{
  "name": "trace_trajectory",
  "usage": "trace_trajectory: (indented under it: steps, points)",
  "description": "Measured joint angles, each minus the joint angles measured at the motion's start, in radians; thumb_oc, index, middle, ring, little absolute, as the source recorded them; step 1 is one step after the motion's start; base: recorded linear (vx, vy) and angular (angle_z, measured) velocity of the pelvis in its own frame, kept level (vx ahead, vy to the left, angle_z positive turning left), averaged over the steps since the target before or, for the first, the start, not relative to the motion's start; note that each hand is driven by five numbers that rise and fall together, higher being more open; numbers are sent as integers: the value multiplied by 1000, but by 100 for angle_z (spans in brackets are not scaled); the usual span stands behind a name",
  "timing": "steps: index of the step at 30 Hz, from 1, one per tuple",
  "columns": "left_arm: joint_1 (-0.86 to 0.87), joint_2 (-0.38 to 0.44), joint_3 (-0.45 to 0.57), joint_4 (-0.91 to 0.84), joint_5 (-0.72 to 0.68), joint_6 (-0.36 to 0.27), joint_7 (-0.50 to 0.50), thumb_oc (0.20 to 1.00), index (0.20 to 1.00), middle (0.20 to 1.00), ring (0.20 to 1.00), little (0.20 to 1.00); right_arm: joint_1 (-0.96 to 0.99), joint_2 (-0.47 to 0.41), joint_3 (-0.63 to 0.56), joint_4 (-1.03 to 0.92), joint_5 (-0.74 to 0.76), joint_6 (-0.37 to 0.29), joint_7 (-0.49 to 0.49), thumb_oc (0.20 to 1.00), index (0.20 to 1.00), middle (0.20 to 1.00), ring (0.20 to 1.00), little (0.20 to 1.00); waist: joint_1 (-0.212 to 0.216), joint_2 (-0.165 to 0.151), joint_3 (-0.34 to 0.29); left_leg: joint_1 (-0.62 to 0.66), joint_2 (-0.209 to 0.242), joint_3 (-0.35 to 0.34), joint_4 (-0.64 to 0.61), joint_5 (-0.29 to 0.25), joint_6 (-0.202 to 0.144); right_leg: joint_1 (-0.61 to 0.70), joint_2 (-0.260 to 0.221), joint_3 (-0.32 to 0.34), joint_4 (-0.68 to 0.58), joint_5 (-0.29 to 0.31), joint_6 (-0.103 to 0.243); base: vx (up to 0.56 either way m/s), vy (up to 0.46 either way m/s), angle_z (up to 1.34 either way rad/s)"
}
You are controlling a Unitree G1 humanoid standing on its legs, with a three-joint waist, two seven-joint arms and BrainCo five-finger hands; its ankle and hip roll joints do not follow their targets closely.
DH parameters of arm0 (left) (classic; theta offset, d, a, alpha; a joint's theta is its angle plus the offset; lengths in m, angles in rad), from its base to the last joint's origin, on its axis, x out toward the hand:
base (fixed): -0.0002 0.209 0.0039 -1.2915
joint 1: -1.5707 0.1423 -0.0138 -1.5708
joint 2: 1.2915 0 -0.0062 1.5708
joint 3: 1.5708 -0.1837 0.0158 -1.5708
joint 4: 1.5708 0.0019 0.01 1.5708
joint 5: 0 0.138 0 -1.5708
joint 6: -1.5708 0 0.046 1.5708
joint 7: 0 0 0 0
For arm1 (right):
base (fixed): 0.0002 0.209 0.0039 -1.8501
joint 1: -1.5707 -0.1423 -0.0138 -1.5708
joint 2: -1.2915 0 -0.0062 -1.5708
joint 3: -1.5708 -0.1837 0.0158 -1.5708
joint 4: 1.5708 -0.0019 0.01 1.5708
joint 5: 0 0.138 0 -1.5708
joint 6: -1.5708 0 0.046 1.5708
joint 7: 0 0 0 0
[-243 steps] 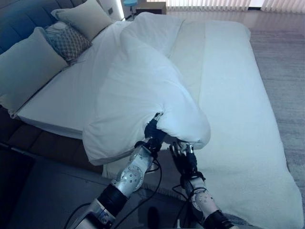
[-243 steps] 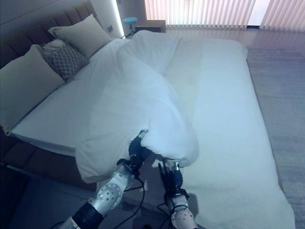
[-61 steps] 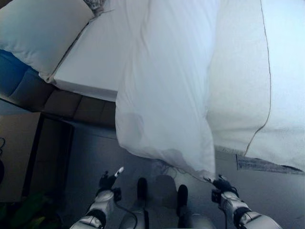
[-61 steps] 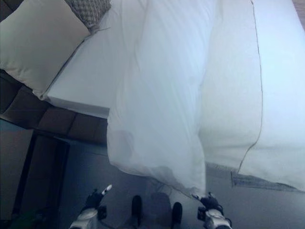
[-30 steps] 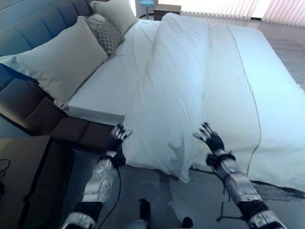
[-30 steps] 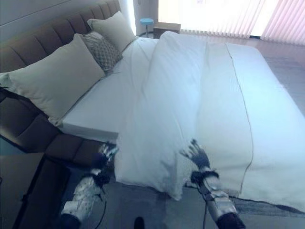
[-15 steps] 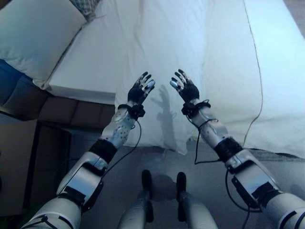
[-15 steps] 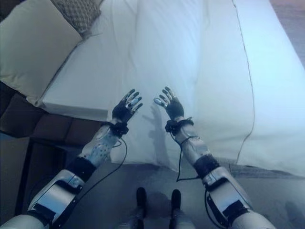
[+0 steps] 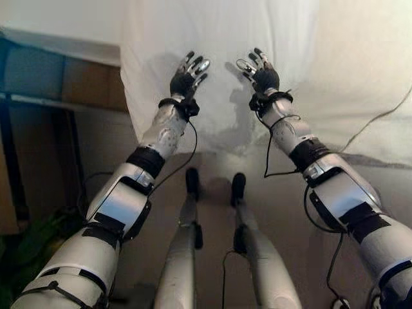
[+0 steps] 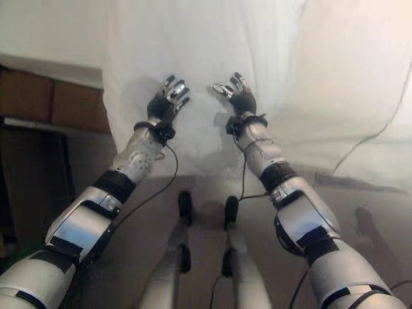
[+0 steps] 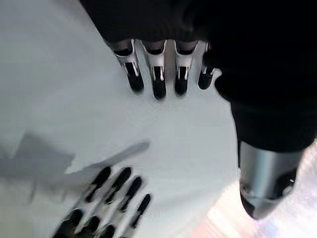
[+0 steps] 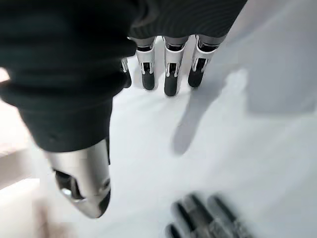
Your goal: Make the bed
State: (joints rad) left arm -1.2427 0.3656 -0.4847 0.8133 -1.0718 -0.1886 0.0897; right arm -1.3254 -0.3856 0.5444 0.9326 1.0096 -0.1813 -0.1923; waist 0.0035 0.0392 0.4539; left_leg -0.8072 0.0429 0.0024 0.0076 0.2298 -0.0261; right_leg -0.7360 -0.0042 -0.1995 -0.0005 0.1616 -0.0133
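Over the near side edge of the bed (image 9: 71, 45) hangs the white duvet (image 9: 219, 32), a broad fold of it draped down past the mattress edge toward the floor (image 9: 212, 161), its lower hem ending just above the floor. To the right of that fold a flatter white cover (image 9: 360, 71) with a thin dark seam line spreads on toward the bed's far side. To the left of the fold the bare side of the mattress shows, with the dark bed frame (image 9: 71, 80) below it.

Both arms reach forward to the hanging fold. The left hand (image 9: 187, 74) is held up against the cloth with its fingers straight and spread, gripping nothing; its wrist view shows the fingertips (image 11: 157, 84) just at the white surface, with the other hand's dark fingers lower in that picture. The right hand (image 9: 262, 72) is just beside it, near but apart, likewise spread flat with nothing in it; whether either actually touches the cloth cannot be told.
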Motion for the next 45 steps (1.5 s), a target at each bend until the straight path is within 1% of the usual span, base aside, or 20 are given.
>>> trace_trajectory:
  steps: [3, 11, 16, 20, 21, 23, 25, 27, 28, 31, 33, 37, 38, 39, 40, 41, 42, 43, 44, 45]
  points:
    - [-72, 17, -14, 33, 1, -13, 23, 1000, 1000, 1000, 1000, 1000, -90, -25, 10, 31, -14, -22, -21, 1000, 1000, 1000, 1000, 1000, 12, -1, 35, -94, -2, -17, 26, 0, 0, -130, -11, 7, 103, -37, -11, 0, 6, 2]
    - [-60, 80, -27, 195, 47, -11, 103, 1000, 1000, 1000, 1000, 1000, -226, -86, 82, 72, -179, -50, -73, 1000, 1000, 1000, 1000, 1000, 9, -4, 29, -282, -21, -34, 76, 0, -20, -392, -49, 11, 316, -107, -9, 15, 10, 2]
    - [34, 82, 78, 225, 82, 7, 149, 1000, 1000, 1000, 1000, 1000, -205, -101, 61, 55, -291, -70, -89, 1000, 1000, 1000, 1000, 1000, -2, -7, 27, -314, -22, -37, 84, 10, -22, -428, -53, 5, 342, -110, -14, -3, 11, 4]
    - [182, 81, 201, 276, 146, 18, 180, 1000, 1000, 1000, 1000, 1000, -70, -71, -94, 53, -371, -83, -79, 1000, 1000, 1000, 1000, 1000, -15, -26, 15, -294, -35, -48, 97, 12, -19, -412, -70, -3, 378, -141, -19, -24, 47, 14]
    - [226, 80, 227, 308, 165, 29, 193, 1000, 1000, 1000, 1000, 1000, 8, -58, -170, 70, -369, -76, -83, 1000, 1000, 1000, 1000, 1000, -7, -28, 13, -272, -39, -51, 98, 11, -19, -389, -73, -1, 384, -150, -19, -24, 69, 14]
    - [300, 98, 256, 322, 206, 35, 194, 1000, 1000, 1000, 1000, 1000, 89, -47, -211, 115, -374, -63, -78, 1000, 1000, 1000, 1000, 1000, -6, -40, 4, -260, -41, -50, 100, 6, -23, -381, -77, 0, 394, -159, -16, -34, 66, 12]
    - [409, 110, 278, 318, 250, 42, 200, 1000, 1000, 1000, 1000, 1000, 303, -48, -268, 228, -373, 18, -86, 1000, 1000, 1000, 1000, 1000, 15, -51, -2, -232, -50, -44, 101, -1, -30, -357, -89, 2, 406, -169, -12, -68, 64, 8]
    - [547, 96, 362, 311, 297, 44, 195, 1000, 1000, 1000, 1000, 1000, 548, -20, -324, 296, -399, 66, -88, 1000, 1000, 1000, 1000, 1000, 14, -56, 17, -177, -55, -16, 107, -11, -11, -304, -95, 14, 404, -170, -9, -74, 23, -9]
    - [638, 80, 383, 330, 307, 50, 195, 1000, 1000, 1000, 1000, 1000, 701, -7, -318, 323, -417, 94, -87, 1000, 1000, 1000, 1000, 1000, 9, -62, 26, -121, -58, 2, 109, -25, 5, -254, -98, 33, 404, -173, 1, -70, 2, -19]
    - [793, 13, 429, 374, 320, 52, 174, 1000, 1000, 1000, 1000, 1000, 921, -2, -325, 363, -496, 123, -84, 1000, 1000, 1000, 1000, 1000, -25, -63, 31, 28, -66, 23, 110, -45, 22, -115, -104, 54, 405, -183, 22, -30, -18, -14]
    - [878, -44, 417, 367, 350, 53, 151, 1000, 1000, 1000, 1000, 1000, 1032, 1, -335, 366, -531, 126, -77, 1000, 1000, 1000, 1000, 1000, -32, -66, 16, 154, -65, 23, 112, -76, 10, 15, -105, 57, 397, -206, 41, 15, -140, -4]
    - [977, -119, 430, 341, 388, 56, 95, 1000, 1000, 1000, 1000, 1000, 1106, 48, -350, 349, -567, 125, -48, 1000, 1000, 1000, 1000, 1000, -13, -53, 0, 346, -37, 9, 98, -111, -8, 225, -76, 45, 378, -236, 23, 9, -189, 13]
    - [988, -122, 428, 344, 391, 58, 87, 1000, 1000, 1000, 1000, 1000, 1108, 62, -348, 342, -569, 125, -43, 1000, 1000, 1000, 1000, 1000, -14, -52, -5, 372, -35, 4, 86, -122, -24, 253, -74, 44, 362, -238, 21, 106, -169, 38]
    - [1001, -127, 426, 349, 392, 64, 79, 1000, 1000, 1000, 1000, 1000, 1101, 85, -339, 323, -588, 123, -33, 1000, 1000, 1000, 1000, 1000, -15, -57, -30, 392, -43, -2, 77, -159, -78, 280, -75, 38, 326, -237, 13, 103, -142, 42]
    - [1001, -133, 427, 349, 408, 69, 71, 1000, 1000, 1000, 1000, 1000, 1092, 92, -322, 306, -610, 121, -26, 1000, 1000, 1000, 1000, 1000, -14, -62, -40, 396, -56, 3, 154, -173, -84, 305, -93, 20, 311, -226, -4, 182, -202, 24]
    - [1021, -141, 418, 354, 457, 80, 61, 1000, 1000, 1000, 1000, 1000, 1082, 89, -295, 275, -643, 124, -11, 1000, 1000, 1000, 1000, 1000, -5, -44, -47, 478, -46, 4, 188, -200, -71, 356, -81, 13, 295, -211, -1, 104, -105, 9]
    - [1044, -138, 401, 357, 496, 87, 56, 1000, 1000, 1000, 1000, 1000, 1076, 92, -289, 266, -662, 128, -2, 1000, 1000, 1000, 1000, 1000, -6, -29, -55, 539, -43, -7, 130, -199, -11, 401, -69, 12, 276, -205, 5, 78, -59, 4]
    - [1057, -134, 394, 358, 537, 91, 48, 1000, 1000, 1000, 1000, 1000, 1082, 94, -288, 259, -683, 126, 11, 1000, 1000, 1000, 1000, 1000, -10, -23, -65, 586, -39, -6, 98, -198, -12, 445, -64, 15, 251, -204, 6, 42, -43, 23]
    - [1093, -132, 368, 357, 577, 89, 39, 1000, 1000, 1000, 1000, 1000, 1110, 92, -292, 259, -706, 125, 15, 1000, 1000, 1000, 1000, 1000, -10, -16, -135, 600, -37, -4, 76, -200, -15, 451, -62, 15, 238, -204, 6, 67, -67, 19]
    - [1101, -127, 355, 348, 600, 88, 36, 1000, 1000, 1000, 1000, 1000, 1109, 86, -293, 252, -720, 127, 17, 1000, 1000, 1000, 1000, 1000, -6, -7, -163, 607, -36, -4, 76, -200, -15, 460, -60, 13, 235, -204, 4, 109, -77, 7]
